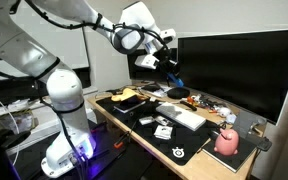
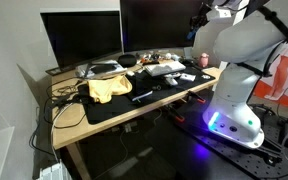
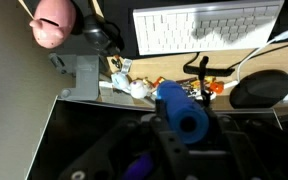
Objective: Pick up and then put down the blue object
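As the wrist view shows it, left to right: pink rounded object [image 3: 56,22], 11 o'clock; small bright-blue oblong cylinder [image 3: 176,102], centre, clamped in black Robotiq gripper [image 3: 184,128], raised off light wooden desk [image 3: 169,62], long axis 11-to-5 o'clock, round end toward camera; white keyboard [image 3: 209,28], 1 o'clock; black mouse [image 3: 259,90], 3 o'clock.

We saw a bright blue object [image 3: 181,110] below the white keyboard [image 3: 209,28] in the wrist view, and a pink rounded object [image 3: 54,22] to the left of that keyboard. Near the keyboard, a yellow cloth [image 2: 104,88] lay on a black mat [image 2: 134,105], and the desk [image 2: 69,122] was pale wood.
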Robot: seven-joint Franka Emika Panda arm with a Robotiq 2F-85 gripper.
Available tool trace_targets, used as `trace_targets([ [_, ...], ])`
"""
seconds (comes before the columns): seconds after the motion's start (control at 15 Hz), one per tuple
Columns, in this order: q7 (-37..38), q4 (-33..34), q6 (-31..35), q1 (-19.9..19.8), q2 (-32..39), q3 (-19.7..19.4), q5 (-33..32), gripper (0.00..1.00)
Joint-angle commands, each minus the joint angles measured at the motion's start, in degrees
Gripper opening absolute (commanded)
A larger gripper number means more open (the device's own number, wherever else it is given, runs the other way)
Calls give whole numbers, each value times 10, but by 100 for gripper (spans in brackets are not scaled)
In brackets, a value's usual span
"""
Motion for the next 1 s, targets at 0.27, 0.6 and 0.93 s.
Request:
trace_targets([
  [0.27, 11, 3, -73, -51, 26, 27, -37, 9],
  [0.6, 13, 9, -115, -58, 51, 32, -57, 9],
  [0.93, 0, 19, -118, -44, 111, 19, -60, 9],
])
